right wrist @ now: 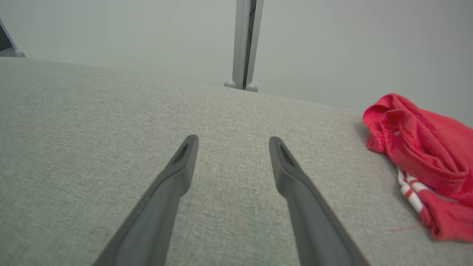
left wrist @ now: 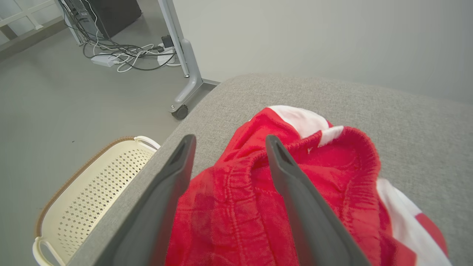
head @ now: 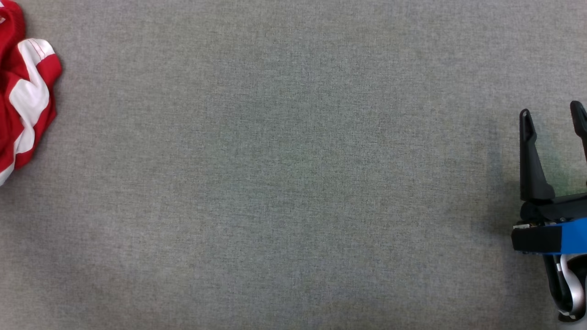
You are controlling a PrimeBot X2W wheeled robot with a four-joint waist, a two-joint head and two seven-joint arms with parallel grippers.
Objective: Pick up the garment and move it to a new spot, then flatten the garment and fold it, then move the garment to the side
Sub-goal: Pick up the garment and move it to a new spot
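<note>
Quick update from the remote seat: the garment (head: 25,96) is a crumpled heap of red cloth with white stripes, sitting way over at the left side of the desk (head: 293,183), half cut off by the head view's edge. The rest of the grey fabric top is just plain cloth out to the right jaws, with another red and white heap beyond them

Left jaws are released, spread wide. On the left wrist view its two dark fingers (left wrist: 166,192) sit right over the garment (left wrist: 258,207), one on each side of a bunched red ridge by the gathered waistband. I honestly can't tell if the tips are touching the cloth or hanging just above it. Nothing is gripped between them

Past the desk's left edge I can see a cream perforated basket (left wrist: 92,184) down on the floor, and further off a tangle of cables (left wrist: 122,55) next to a wheeled stand leg (left wrist: 184,74)

Right jaws are released too, holding nothing. They're at the right edge of the head view, fingers (head: 529,156) pointing to the far side, blue band (head: 571,236) on the wrist behind them. The right wrist view shows its fingers (right wrist: 173,184) apart over bare desk, well away from the garment (right wrist: 425,155), with a grey post (right wrist: 244,40) standing beyond the far edge
</note>
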